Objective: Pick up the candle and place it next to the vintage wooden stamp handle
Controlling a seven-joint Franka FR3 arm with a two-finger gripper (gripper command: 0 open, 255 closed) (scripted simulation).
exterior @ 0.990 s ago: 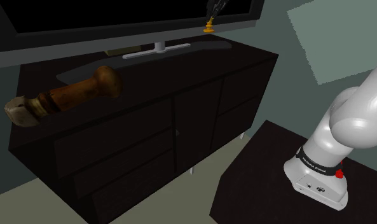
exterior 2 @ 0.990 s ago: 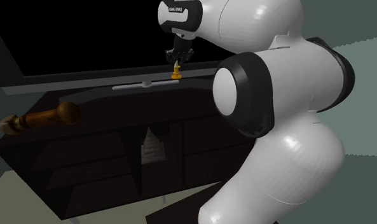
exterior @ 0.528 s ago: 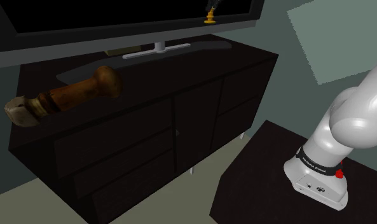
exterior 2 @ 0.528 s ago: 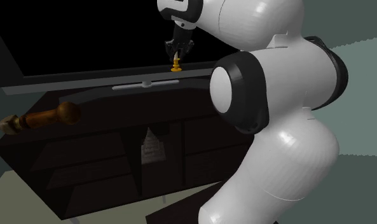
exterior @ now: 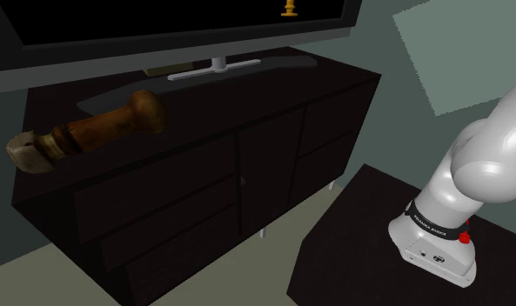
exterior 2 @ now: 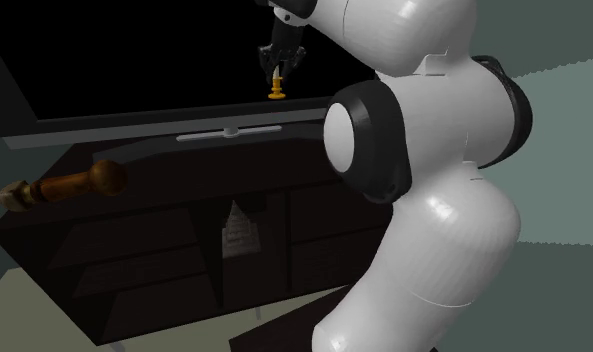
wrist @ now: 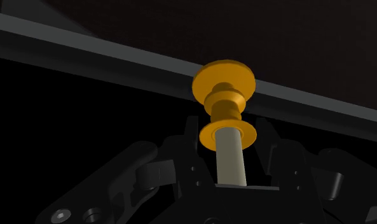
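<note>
The long dark cabinet (exterior: 273, 83) carries a wide black flat television (exterior: 160, 17), and your white arm (exterior 2: 424, 150) reaches high over both. At the shoulder view's left end lies the brown turned wooden stamp handle (exterior: 90, 130), on its side. Your black gripper (exterior 2: 277, 68) is clamped on the small candle (wrist: 226, 127), a pale stick in an orange holder, hanging in front of the screen, well apart from the handle. Watch it: you grip only the holder's upper rim, so a quick swing could slip it, and a low pass risks clipping the television's stand or rolling the handle. Since a second ago the candle has climbed higher above the cabinet top; the handle hasn't budged.
</note>
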